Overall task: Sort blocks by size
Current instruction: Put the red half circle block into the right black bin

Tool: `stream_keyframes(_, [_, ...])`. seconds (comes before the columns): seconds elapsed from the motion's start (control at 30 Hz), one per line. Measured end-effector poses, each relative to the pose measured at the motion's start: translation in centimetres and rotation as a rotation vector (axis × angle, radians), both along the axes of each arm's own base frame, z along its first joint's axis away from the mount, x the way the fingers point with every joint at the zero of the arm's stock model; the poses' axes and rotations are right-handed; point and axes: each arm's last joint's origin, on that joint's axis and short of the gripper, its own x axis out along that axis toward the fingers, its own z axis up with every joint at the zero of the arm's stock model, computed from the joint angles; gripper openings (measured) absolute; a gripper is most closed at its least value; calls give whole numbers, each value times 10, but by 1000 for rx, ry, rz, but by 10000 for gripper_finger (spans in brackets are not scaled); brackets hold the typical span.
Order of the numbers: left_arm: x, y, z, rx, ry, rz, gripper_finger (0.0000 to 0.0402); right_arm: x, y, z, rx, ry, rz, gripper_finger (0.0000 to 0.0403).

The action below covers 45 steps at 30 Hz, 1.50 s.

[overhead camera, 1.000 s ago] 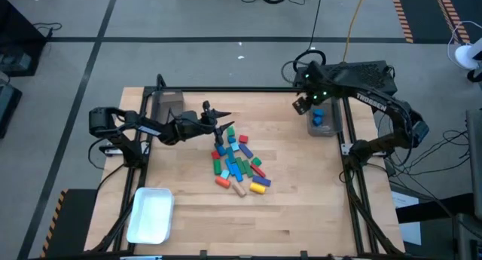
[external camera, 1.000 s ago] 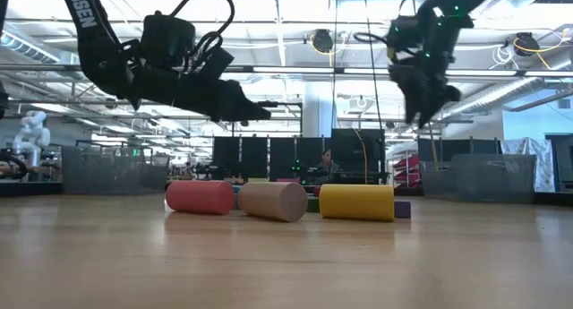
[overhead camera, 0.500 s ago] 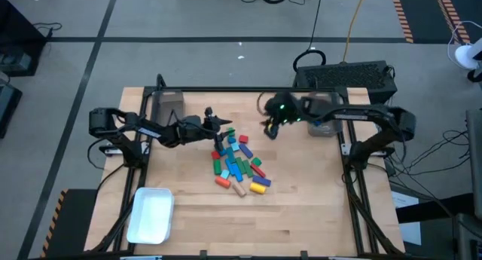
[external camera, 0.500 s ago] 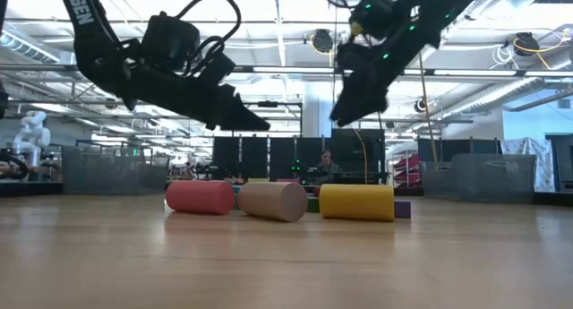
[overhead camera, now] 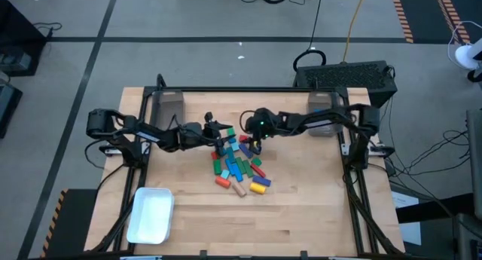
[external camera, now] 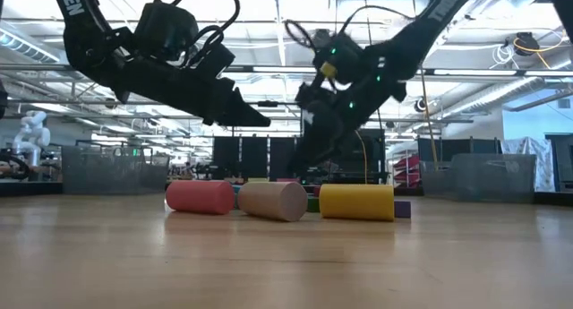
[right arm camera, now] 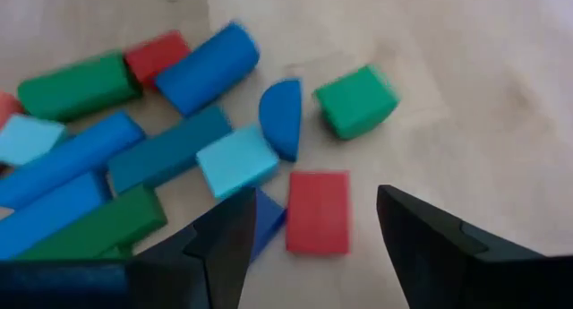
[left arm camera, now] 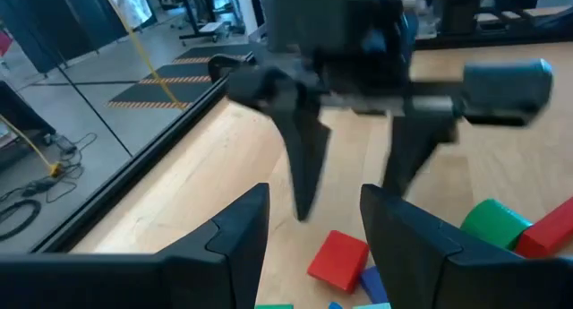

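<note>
Blocks (overhead camera: 239,160): a loose heap at mid-worktop (overhead camera: 301,215), bars, cubes and cylinders lying touching or just beside one another.
Right gripper (overhead camera: 254,145): hovers over the heap's far right edge, fingers spread, nothing between them; a red block (right arm camera: 317,212) lies flat on the wood right under it, between the fingers.
Left gripper (overhead camera: 220,132): hangs at the heap's far left edge, fingers parted and empty, pointed toward the right gripper.
Handling: I'd judge them light, rigid wood with smooth paint (cylinders such as the yellow one (external camera: 356,202) will roll if nudged). Best taken across two flat parallel faces; bars across the short width.
Crowding: neighbours sit close, so a fingertip may shove one aside.
Hard to make out: from table height only the three near cylinders show clearly; the rest hide behind them.
</note>
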Motion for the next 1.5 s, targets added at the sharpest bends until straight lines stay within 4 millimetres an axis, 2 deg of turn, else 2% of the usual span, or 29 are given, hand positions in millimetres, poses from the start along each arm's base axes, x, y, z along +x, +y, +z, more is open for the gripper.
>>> stream_keyframes(0.2, [0,0,0,29,8,4,180,5,-1,-15,-10,15,-58,222])
stream_keyframes(0.97, [1,-8,0,-6,-9,37,180,4,2,-16,-35,35,-28,222])
stream_keyframes(1.2, [1,-11,0,-8,-9,27,180,11,0,-32,-22,17,-29,212])
stream_keyframes(1.5, [2,-19,0,-8,-6,0,180,10,0,-34,-1,26,-48,205])
